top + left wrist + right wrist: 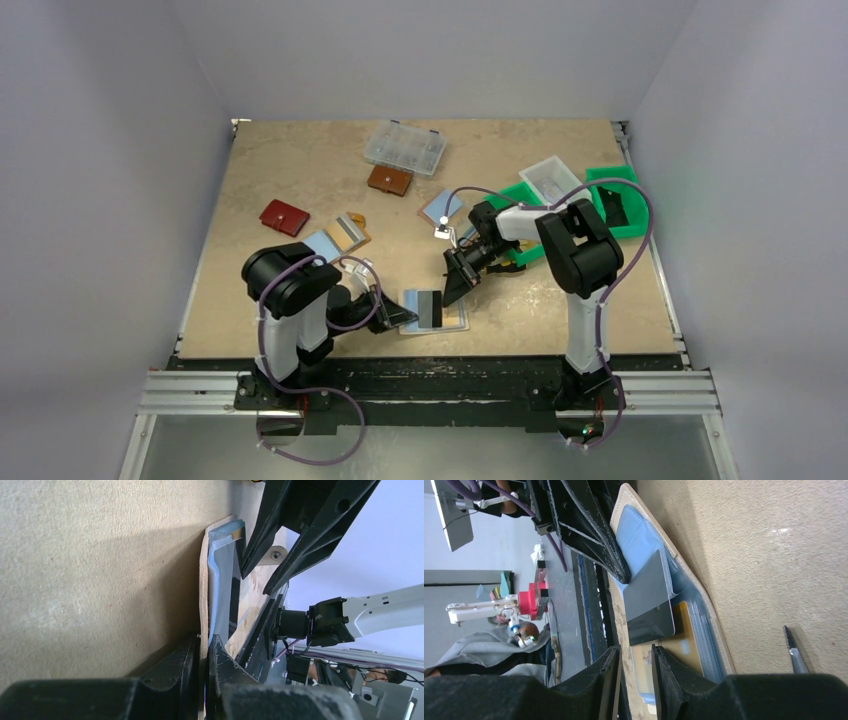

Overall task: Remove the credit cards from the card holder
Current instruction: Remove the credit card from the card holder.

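My left gripper [204, 647] fills the near view. Its jaws are clamped tight on the tan edge of the card holder [639, 535], and nothing else is in its grip.

The bench [300, 160] carries the holder, which lies spread open between my two grippers with its pale blue inside up.

My right gripper [635, 655] stands at the holder's far side from my left one, facing it. Its jaws are part open with a narrow gap and grip nothing.

A grey card [649, 595] lies on the blue inside, its dark-banded end toward my right gripper. One right fingertip is just beside that end; I cannot tell whether it touches.

A yellow card [686, 640] sits in a pocket beside the grey card, just ahead of my right gripper.
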Robot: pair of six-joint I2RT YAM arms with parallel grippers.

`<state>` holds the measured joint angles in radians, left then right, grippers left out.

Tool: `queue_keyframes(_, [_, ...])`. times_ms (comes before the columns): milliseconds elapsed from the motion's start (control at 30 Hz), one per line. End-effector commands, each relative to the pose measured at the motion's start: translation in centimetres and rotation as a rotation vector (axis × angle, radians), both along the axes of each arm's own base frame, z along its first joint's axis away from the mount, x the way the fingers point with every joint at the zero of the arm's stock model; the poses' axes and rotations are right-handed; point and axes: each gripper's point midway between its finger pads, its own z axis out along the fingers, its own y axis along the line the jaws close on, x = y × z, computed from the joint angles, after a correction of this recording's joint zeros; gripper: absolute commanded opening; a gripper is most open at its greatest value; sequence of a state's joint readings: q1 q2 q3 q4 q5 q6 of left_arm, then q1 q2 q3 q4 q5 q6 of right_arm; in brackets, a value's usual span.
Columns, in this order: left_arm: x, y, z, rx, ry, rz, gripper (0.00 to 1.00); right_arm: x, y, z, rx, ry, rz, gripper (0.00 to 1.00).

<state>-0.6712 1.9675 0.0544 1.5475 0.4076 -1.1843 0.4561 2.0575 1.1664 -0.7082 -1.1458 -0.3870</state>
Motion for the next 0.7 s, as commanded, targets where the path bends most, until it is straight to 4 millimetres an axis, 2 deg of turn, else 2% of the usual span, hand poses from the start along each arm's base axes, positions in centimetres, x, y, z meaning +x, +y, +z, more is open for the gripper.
queue_keyframes(0, [-0.8, 0.8, 2.6, -0.034, -0.199, -0.026, 0.00, 0.8, 0.0, 1.0, 0.013, -0.113, 0.038, 0.39])
queue_keyframes(233, [-0.7, 1.1, 4.9, -0.043, -0.350, -0.035, 0.00, 1.7, 0.0, 3.6, 0.036, -0.245, 0.036, 0.51])
queue_keyframes(333, [-0.7, 1.1, 6.0, -0.050, -0.419, -0.036, 0.00, 1.7, 0.0, 3.8, 0.040, -0.248, 0.036, 0.53])
queue_keyframes(667, [-1.6, -0.3, 6.7, -0.044, -0.529, -0.089, 0.00, 1.7, 0.0, 3.8, 0.038, -0.244, 0.036, 0.55])
